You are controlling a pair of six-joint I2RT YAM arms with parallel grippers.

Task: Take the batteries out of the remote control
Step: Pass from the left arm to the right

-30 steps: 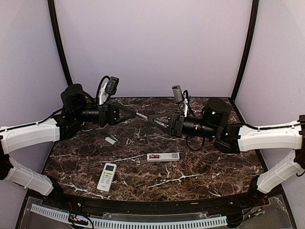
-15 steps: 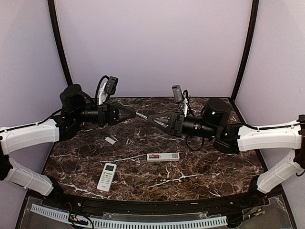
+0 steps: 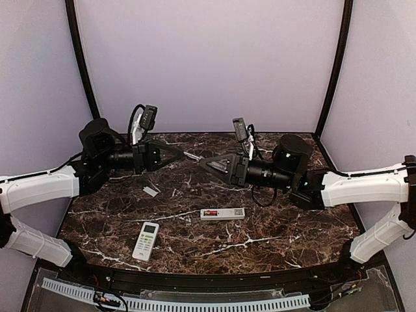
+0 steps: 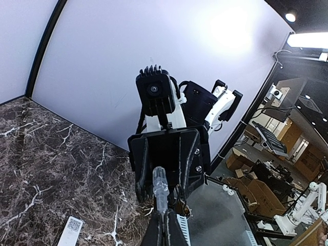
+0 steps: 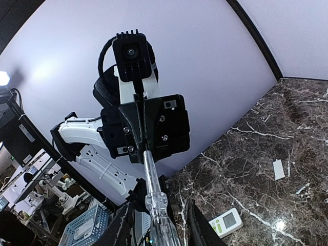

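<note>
1 battery (image 3: pixel 208 213) barely shows in the remote (image 3: pixel 231 212).

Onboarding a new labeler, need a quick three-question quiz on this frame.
1. True or false: the left gripper is shut on the screwdriver.
2. The red battery sits in: A) the long remote B) the left gripper C) a tray.
3. What lies just beyond the remote with a screen?

Key: 1 true; 2 A; 3 a small white cover.
</note>
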